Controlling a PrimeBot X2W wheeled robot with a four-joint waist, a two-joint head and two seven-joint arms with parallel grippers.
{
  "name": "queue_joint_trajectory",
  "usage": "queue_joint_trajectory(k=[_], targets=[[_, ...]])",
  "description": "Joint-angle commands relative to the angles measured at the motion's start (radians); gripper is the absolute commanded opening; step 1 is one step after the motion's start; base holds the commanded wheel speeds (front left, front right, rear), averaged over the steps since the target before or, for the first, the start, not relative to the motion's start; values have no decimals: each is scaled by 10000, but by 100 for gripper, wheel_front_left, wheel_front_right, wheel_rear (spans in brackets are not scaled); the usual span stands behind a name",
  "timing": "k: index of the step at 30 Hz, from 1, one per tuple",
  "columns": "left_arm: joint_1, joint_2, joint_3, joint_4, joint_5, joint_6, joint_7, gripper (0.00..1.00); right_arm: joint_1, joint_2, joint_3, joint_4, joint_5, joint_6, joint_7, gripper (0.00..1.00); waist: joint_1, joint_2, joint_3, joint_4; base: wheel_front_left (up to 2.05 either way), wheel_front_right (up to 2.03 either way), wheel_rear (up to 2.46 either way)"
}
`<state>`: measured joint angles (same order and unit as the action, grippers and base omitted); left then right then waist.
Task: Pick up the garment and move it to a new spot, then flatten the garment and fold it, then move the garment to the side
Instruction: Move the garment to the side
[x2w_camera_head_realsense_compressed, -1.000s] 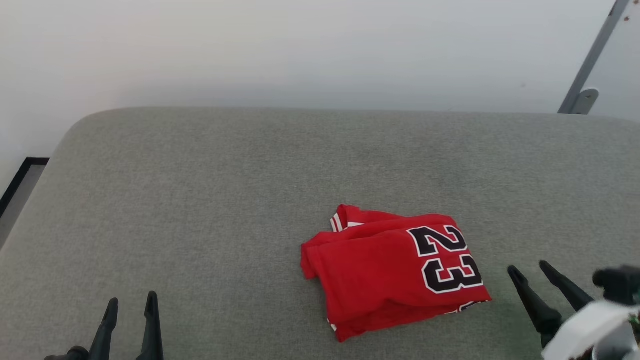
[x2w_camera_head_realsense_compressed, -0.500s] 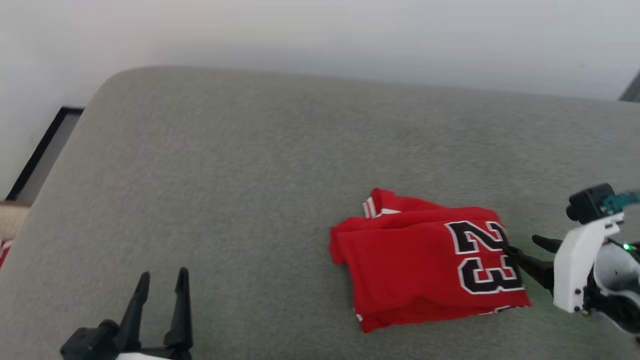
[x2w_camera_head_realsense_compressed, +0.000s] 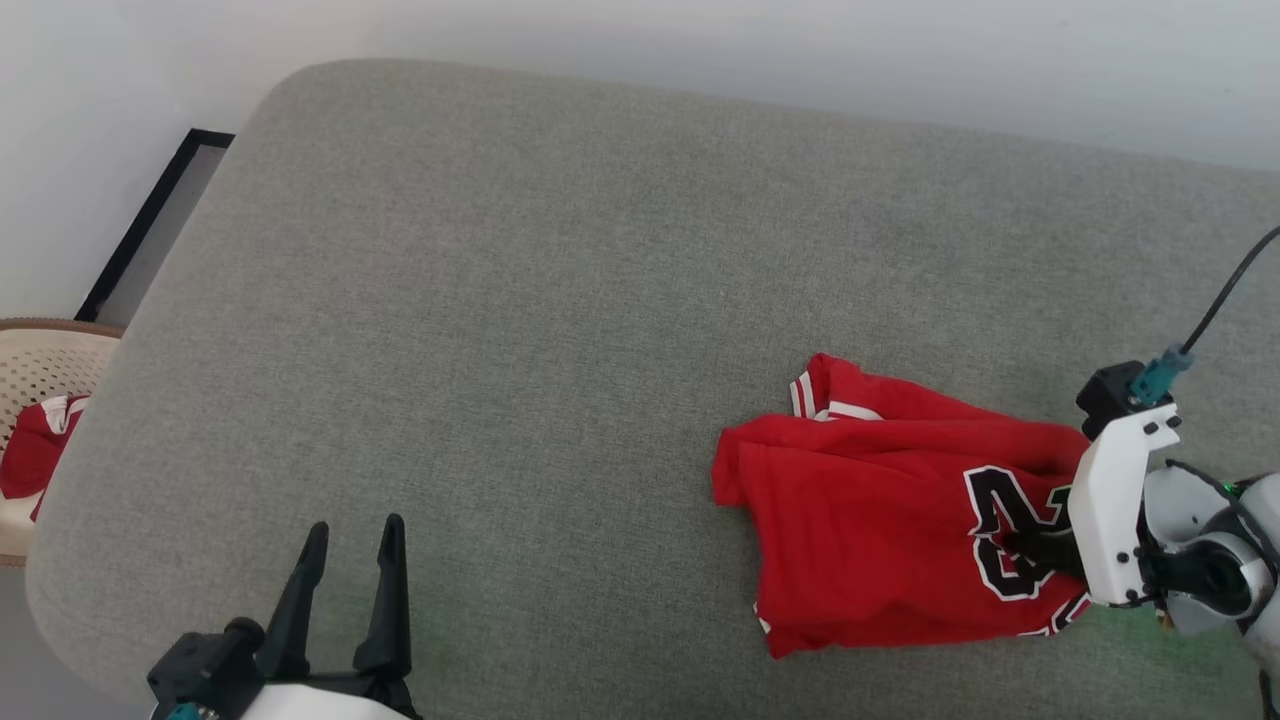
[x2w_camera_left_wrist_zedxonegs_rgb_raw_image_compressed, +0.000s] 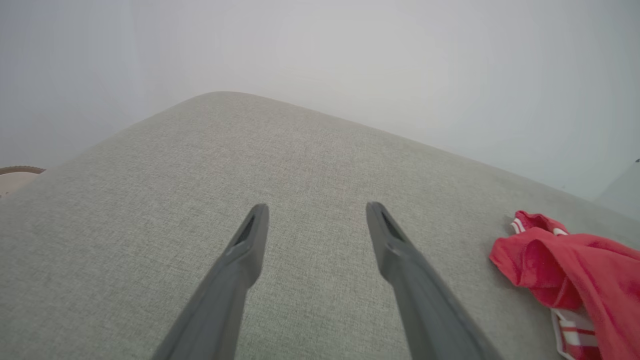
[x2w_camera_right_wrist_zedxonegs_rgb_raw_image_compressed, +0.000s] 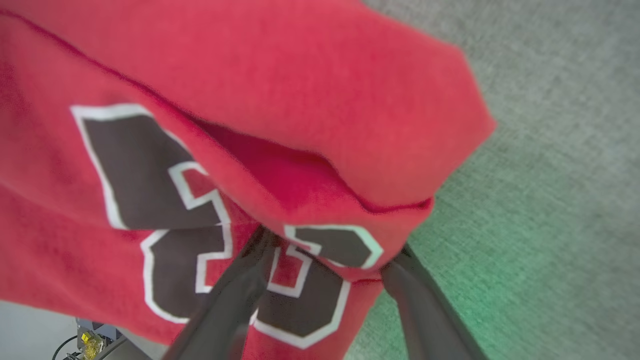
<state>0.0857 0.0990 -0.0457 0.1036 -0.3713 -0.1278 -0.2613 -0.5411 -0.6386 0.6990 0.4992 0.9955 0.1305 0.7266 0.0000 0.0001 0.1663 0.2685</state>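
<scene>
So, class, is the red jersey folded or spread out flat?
Folded, loosely: the red jersey lies in stacked layers on the grey cushion, one fold overlapping its number.

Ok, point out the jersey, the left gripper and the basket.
jersey (x2w_camera_head_realsense_compressed: 860, 530): head view, plain red panel beside the number.
left gripper (x2w_camera_head_realsense_compressed: 356, 524): head view, midway between its fingertips.
basket (x2w_camera_head_realsense_compressed: 40, 365): head view, perforated pale wall.

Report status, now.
Left gripper open, above cushion. Right gripper open, fingers straddling the garment at its number. Basket off left, apart.
</scene>
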Motion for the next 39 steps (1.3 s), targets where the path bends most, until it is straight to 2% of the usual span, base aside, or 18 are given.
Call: queue_joint_trajectory(k=[1,9,18,26,39], targets=[[-193,-13,22,-9,-44,-30,-48,100,285,512,400,220,108,3,122,0,0,-1,64,13,0,0,0],[-661,14,144,-57,-178,-31,-48,100,-661,-336,-105,-229,457,-12,-362,0,0,-1,313,-332,0,0,0],[-1698,367,-116,-37,-105,-31,-48,100,-1130,-1489,-583,-692,429,-5,-1047,0,0,-1,627,-1228,0,0,0],[-3073,629,-1017,57,39,-31,-48,100,-1755,-2301,-1044,-371,293,-2,-1617,0,0,-1,1213,-2345,0,0,0],[-5046,805,-2555,470,242,-31,-48,100,-2998,-3044,-1299,546,-371,-2,-2655,0,0,-1,2373,-3640,0,0,0]])
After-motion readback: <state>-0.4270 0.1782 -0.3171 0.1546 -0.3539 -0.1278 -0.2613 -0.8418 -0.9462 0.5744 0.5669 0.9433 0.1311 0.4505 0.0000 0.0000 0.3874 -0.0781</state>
